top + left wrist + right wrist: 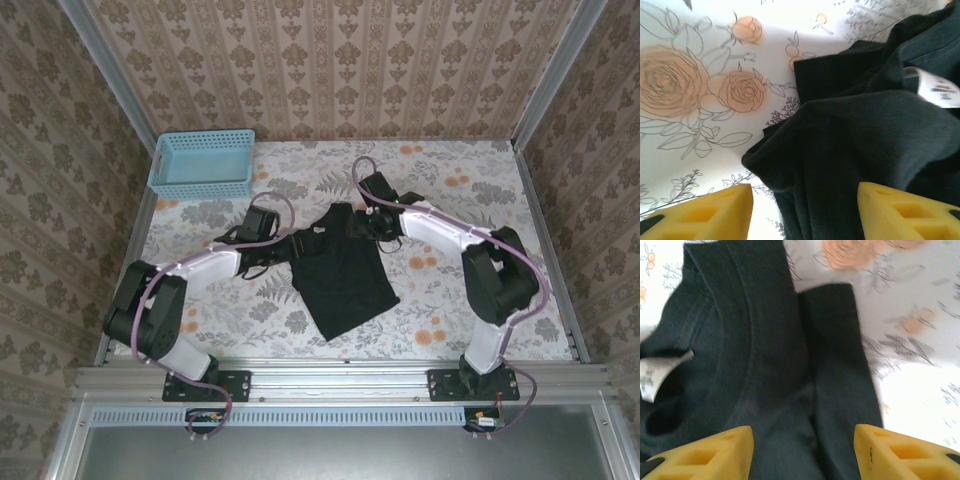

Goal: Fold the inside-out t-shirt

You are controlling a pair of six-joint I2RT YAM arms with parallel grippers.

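Top external view: the inside-out t-shirt (342, 270) lies on the flower-patterned table (470, 310), between the two arms, as a compact dark shape with its narrower end toward the far wall. The left gripper (283, 247) sits at the shirt's upper left edge and the right gripper (363, 226) at its upper right edge. A light blue basket (202, 163) stands at the far left corner, well apart from the shirt. Left wrist view: the left gripper (805, 189) is open, its yellow fingers (715, 210) spread above the t-shirt (865, 140) with nothing clamped between them. The fabric's rumpled edge rests on the table (690, 125), and a white tag (935, 90) shows at the right. Right wrist view: the right gripper (802, 430) is likewise open, empty, over the collar region of the t-shirt (770, 365). The tag (652, 375) lies at the left edge and the table (920, 390) is bare to the right.
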